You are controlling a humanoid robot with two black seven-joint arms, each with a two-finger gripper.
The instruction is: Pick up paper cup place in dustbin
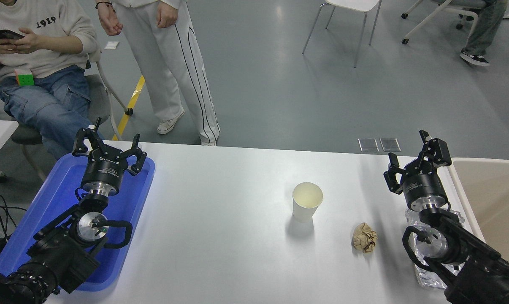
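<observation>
White cup (307, 206) is standing mid-frame, untouched. Right claw (415, 157) is waiting apart, near bin (457, 185).

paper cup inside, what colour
Cream inside, white outside; the paper cup shows best in the head view.

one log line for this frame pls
small white paper cup: upright, untouched | right tool: open, beside large beige plastic dustbin | left tool: open, over blue tray
</observation>
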